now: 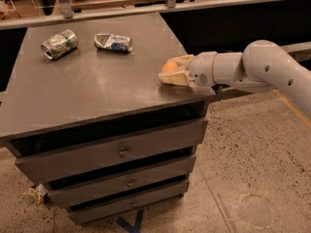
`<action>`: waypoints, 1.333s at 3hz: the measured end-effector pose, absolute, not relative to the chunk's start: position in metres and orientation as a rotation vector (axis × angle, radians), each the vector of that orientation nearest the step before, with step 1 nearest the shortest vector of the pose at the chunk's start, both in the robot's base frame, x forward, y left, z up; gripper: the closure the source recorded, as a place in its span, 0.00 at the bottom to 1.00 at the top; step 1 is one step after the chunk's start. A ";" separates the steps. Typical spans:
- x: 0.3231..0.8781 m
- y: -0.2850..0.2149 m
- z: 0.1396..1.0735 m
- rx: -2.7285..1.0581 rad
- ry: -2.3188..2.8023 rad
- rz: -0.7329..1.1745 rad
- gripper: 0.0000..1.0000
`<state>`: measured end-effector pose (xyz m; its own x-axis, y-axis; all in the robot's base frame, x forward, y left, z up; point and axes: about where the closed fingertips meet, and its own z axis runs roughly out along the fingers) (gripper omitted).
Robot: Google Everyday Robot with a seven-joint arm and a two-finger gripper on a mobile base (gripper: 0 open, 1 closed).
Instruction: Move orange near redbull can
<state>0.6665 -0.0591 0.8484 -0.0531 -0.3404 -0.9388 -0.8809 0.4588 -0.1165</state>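
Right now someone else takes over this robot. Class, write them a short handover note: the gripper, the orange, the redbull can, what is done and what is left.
The gripper is at the right edge of the cabinet top, shut around the orange.
The redbull can lies crushed at the back of the top, well apart from the orange. A rounder can lies to its left.
Done: orange grasped, apparently not yet lifted.
Left: carry it towards the back left, set it beside the redbull can, release.

Lab-like room: speckled floor (252,169), drawer cabinet (97,89), pincer (170,72) at its edge.
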 end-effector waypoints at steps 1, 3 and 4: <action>0.671 -0.060 0.852 -0.996 1.637 0.606 1.00; 0.700 -0.044 0.876 -0.881 1.591 0.595 1.00; 0.719 -0.031 0.883 -0.888 1.580 0.577 1.00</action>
<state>0.7192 -0.0313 0.8832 -0.0367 -0.2273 -0.9731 -0.8005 0.5896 -0.1075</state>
